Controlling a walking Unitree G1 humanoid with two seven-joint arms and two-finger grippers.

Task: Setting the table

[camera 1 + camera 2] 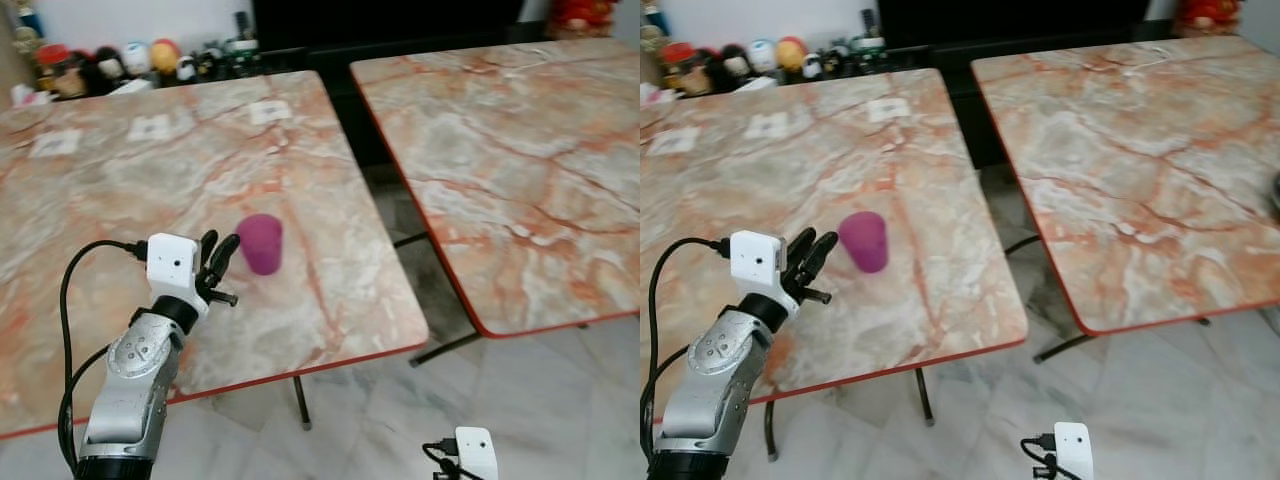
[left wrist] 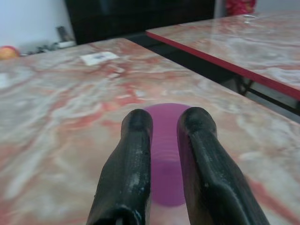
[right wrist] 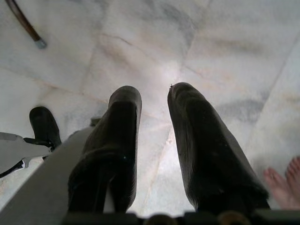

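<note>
A purple cup stands on the near marble table, close to its front right corner. My left gripper hovers over the table just to the cup's left and points at it without touching. In the left wrist view the cup shows through the narrow gap between the two black fingers, which hold nothing. My right gripper hangs low over the marble floor, with its fingers close together and nothing in them. Its white wrist housing shows at the bottom of the left eye view.
A second marble table stands to the right, across a narrow gap. Small paper cards lie at the near table's back, and toy figures line the wall. A person's bare foot is on the floor near my right gripper.
</note>
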